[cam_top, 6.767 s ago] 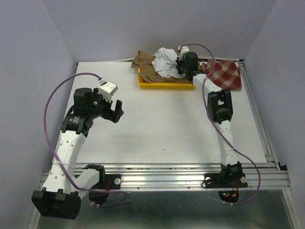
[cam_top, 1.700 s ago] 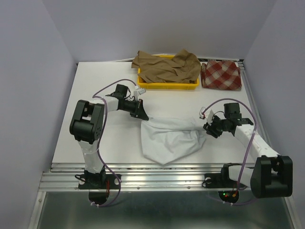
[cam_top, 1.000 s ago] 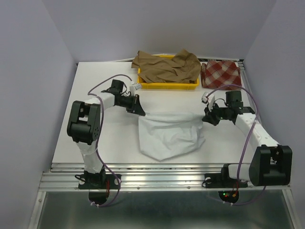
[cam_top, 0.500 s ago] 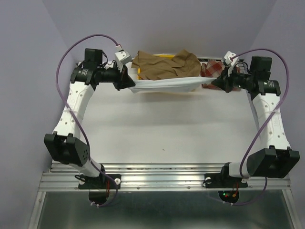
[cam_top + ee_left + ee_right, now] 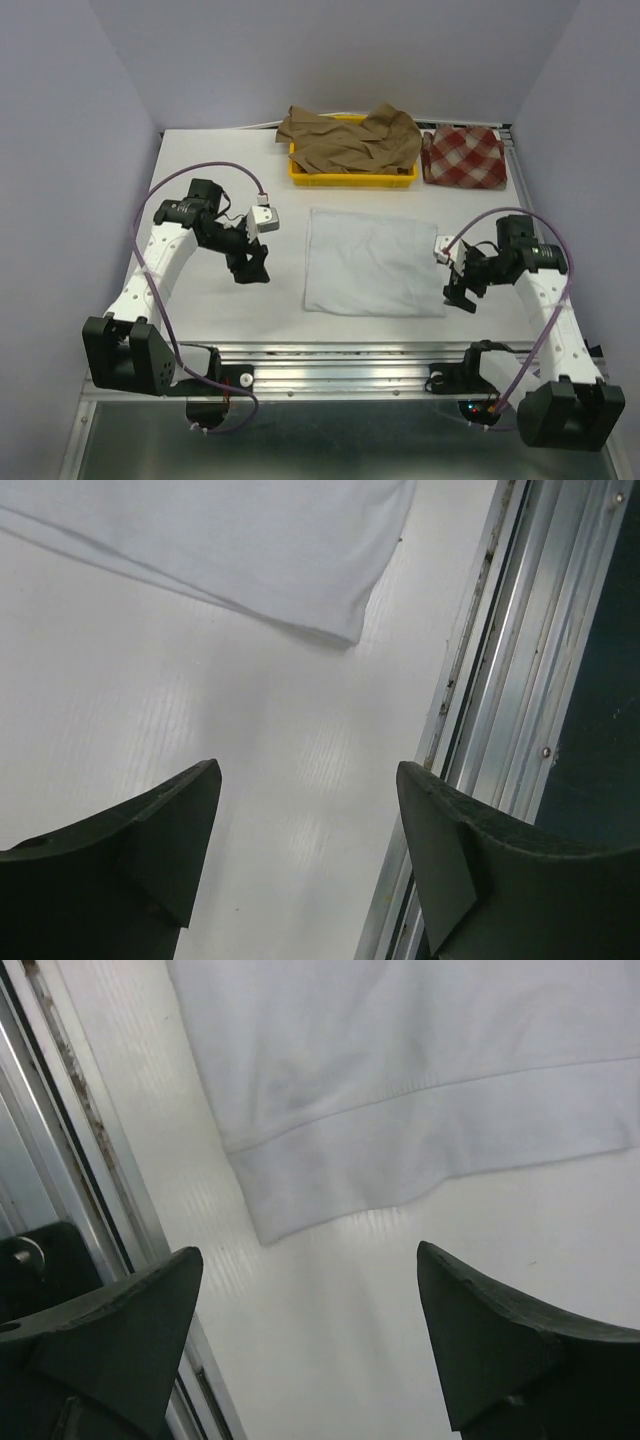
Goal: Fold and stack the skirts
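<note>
- Top view: the white skirt point(image 5: 372, 262) is lying flat between the left gripper point(image 5: 252, 268) and the right gripper point(image 5: 462, 293), both gaping wide and holding nothing.
- Left wrist: its corner is lying ahead of the fingers point(image 5: 160, 830), apart.
- Right wrist: its hem is lying ahead too.

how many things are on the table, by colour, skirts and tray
white skirt: 1
tan skirt: 1
checked skirt: 1
yellow tray: 1
total: 4
</note>
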